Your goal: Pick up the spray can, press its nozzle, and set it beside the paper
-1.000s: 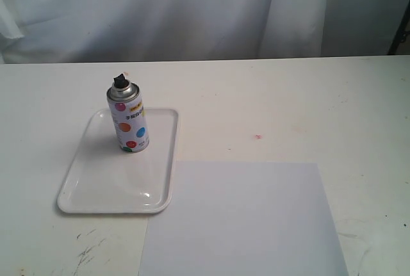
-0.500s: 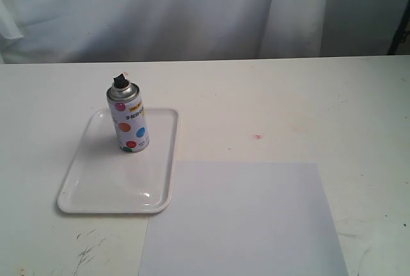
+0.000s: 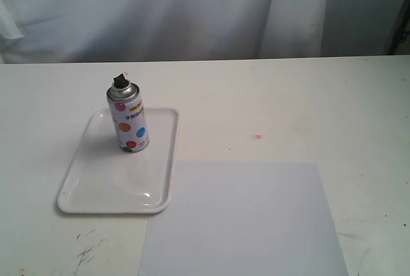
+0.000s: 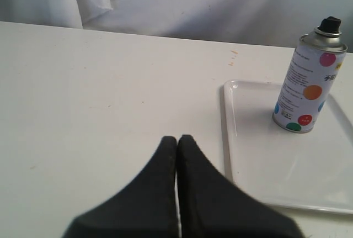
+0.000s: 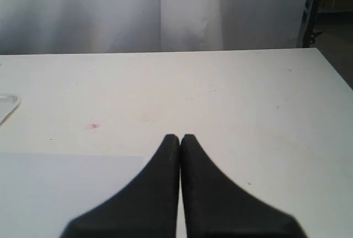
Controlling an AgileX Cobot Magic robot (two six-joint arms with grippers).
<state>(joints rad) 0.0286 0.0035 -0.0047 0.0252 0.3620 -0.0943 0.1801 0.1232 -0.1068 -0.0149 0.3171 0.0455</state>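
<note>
The spray can [image 3: 129, 120] stands upright on the far part of the white tray [image 3: 109, 189], its black nozzle [image 3: 119, 81] on top. The left wrist view shows the same spray can [image 4: 309, 86], nozzle [image 4: 331, 24] and tray [image 4: 248, 155]. The paper [image 3: 246, 221] lies flat just right of the tray at the table's front; its corner also appears as paper [image 5: 60, 188] in the right wrist view. My left gripper [image 4: 177, 138] is shut and empty, well short of the can. My right gripper [image 5: 180, 137] is shut and empty over the table beside the paper. Neither arm appears in the exterior view.
A white curtain [image 3: 192, 13] hangs behind the table. A small red mark [image 3: 258, 137] sits on the tabletop right of the tray. Dark scuffs [image 3: 86, 250] mark the front left. The table's right edge [image 5: 336, 72] shows in the right wrist view.
</note>
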